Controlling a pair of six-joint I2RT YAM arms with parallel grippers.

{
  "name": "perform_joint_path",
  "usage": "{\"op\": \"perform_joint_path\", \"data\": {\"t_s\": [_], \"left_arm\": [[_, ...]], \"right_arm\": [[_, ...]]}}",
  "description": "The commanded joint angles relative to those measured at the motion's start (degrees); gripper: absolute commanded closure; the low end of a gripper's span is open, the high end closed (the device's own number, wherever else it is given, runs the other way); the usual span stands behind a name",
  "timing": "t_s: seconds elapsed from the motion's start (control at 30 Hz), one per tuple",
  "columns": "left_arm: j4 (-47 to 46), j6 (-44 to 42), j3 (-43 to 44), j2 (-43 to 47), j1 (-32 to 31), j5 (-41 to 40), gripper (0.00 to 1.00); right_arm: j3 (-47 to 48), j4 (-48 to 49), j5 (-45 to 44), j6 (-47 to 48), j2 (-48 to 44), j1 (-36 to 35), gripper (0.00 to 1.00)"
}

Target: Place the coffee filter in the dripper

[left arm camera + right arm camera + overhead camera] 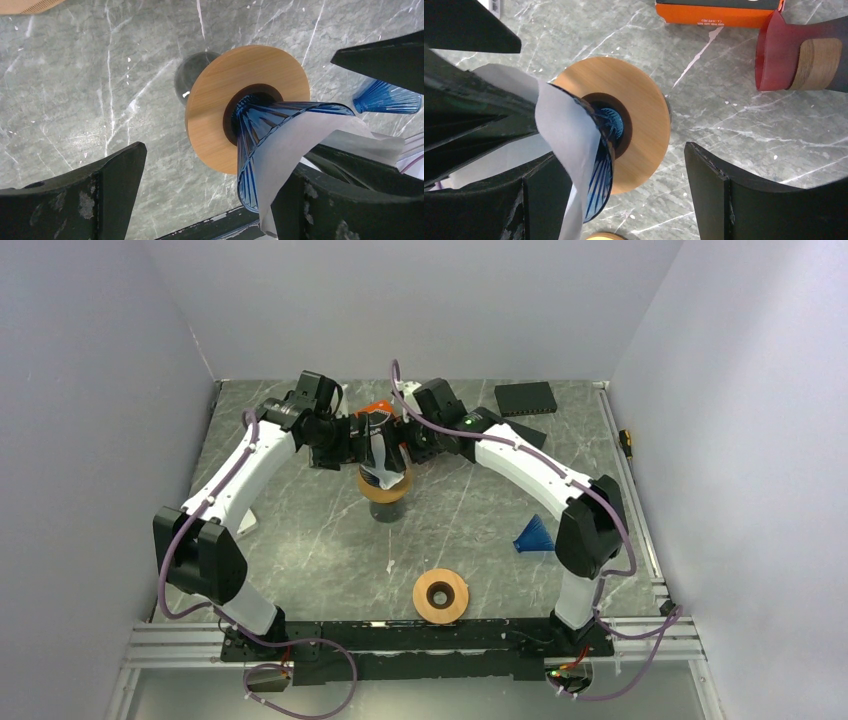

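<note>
The dripper is a ribbed blue glass cone (248,165) set in a round wooden collar (220,95), standing on a dark cup (387,510) at mid-table. The white paper coffee filter (305,142) sits inside the cone, creased and sticking out past the rim. Both grippers hang over it from opposite sides. My left gripper (200,200) is open, and the filter's edge lies against its right finger (345,210). My right gripper (619,200) is open too, with the filter (569,135) and cone rim (601,180) beside its left finger (479,210). Neither pinches the paper.
A second blue cone (535,536) lies on the table to the right, and a second wooden collar (440,596) sits near the front. An orange box (719,12) and a red piece with a wooden handle (794,55) are behind the dripper. A black flat block (525,398) lies at the back right.
</note>
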State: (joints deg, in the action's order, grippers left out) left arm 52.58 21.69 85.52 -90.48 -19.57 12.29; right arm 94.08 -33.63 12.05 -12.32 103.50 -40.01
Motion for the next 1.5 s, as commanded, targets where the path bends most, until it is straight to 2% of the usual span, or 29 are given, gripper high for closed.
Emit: {"op": "perform_joint_path", "data": {"t_s": [0.0, 0.33, 0.53, 0.93, 1.27, 1.47], "left_arm": [[-1.57, -0.71, -0.55, 0.62, 0.15, 2.36, 0.10], [-1.95, -0.71, -1.11, 0.36, 0.15, 2.69, 0.10], [-0.40, -1.77, -1.11, -0.28, 0.15, -0.47, 0.10], [0.48, -3.03, -0.93, -0.31, 0.19, -3.15, 0.11], [1.52, -8.76, -1.07, 0.71, 0.39, -5.77, 0.13], [0.79, -8.16, -1.15, 0.24, 0.74, -3.38, 0.12]], "right_arm": [[2.40, 2.95, -1.01, 0.17, 1.09, 0.03, 0.18], [1.26, 5.13, -6.91, 1.69, 4.07, -1.29, 0.19], [0.87, 4.45, -10.18, 3.17, 5.03, -2.51, 0.19], [0.85, 3.80, -9.58, 3.77, 2.81, -2.62, 0.19], [-0.47, 2.88, -6.73, 4.88, 0.55, -2.18, 0.19], [-1.29, 4.07, -4.24, 3.05, 0.03, -1.70, 0.19]]}}
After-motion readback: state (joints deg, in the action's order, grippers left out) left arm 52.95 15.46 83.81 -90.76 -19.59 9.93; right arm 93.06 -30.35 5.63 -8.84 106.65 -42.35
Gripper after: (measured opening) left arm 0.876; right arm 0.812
